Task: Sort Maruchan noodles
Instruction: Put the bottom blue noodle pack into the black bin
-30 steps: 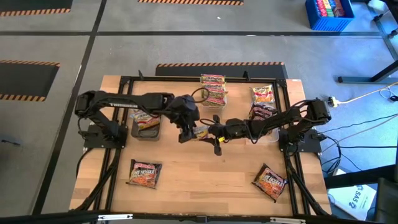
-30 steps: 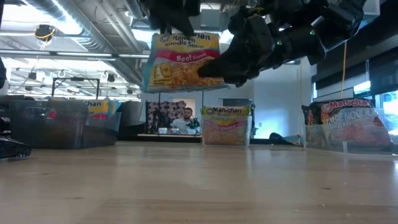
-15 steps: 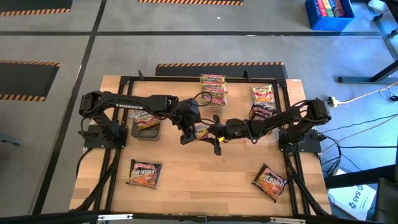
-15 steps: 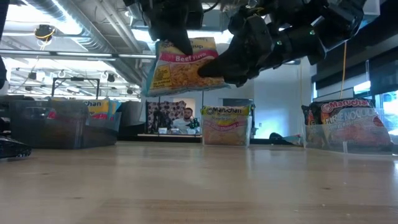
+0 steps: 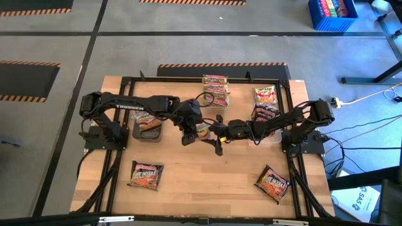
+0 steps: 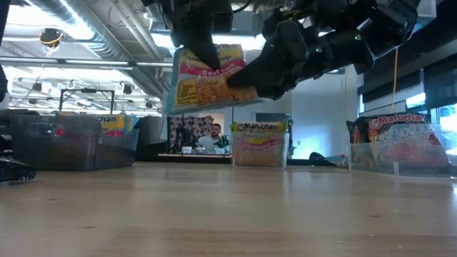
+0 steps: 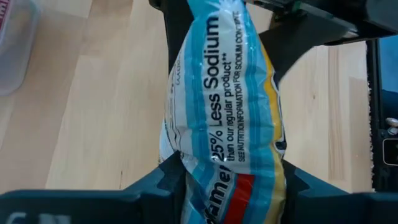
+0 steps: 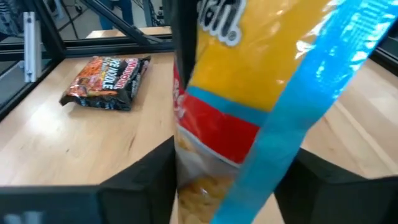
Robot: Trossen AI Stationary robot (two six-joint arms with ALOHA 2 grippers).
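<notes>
One Maruchan noodle packet (image 6: 211,77), yellow with a blue edge and a beef-flavour label, hangs in the air over the table's middle (image 5: 202,130). My left gripper (image 7: 227,180) comes down on it from the upper left (image 6: 200,36) and is shut on it. My right gripper (image 8: 230,180) reaches in level from the table's right (image 6: 264,71). It stands open, with the packet's right-hand part between its fingers. My left gripper pinches the packet between its two fingers, one on each flat face (image 7: 186,168), near the packet's top edge (image 6: 203,57). The fingers slant down from above. The packet hangs below them, slightly tilted and clear of the table. My right gripper has a gap between one finger (image 8: 317,180) and the packet. Whether the other finger (image 8: 152,177) touches it, I cannot tell.
A dark grey tub (image 5: 148,125) at the left holds a yellow packet; a clear one (image 5: 267,116) at the right holds dark packets. More packets stand at the far edge (image 5: 215,90) (image 5: 266,94). Dark packets lie near left (image 5: 146,175) and near right (image 5: 274,182). A person (image 6: 214,134) sits behind.
My left gripper has come down over the packet's top edge and taken hold of it. The packet has tipped a little and sunk slightly, still clear of the table. My right arm has stayed where it was.
</notes>
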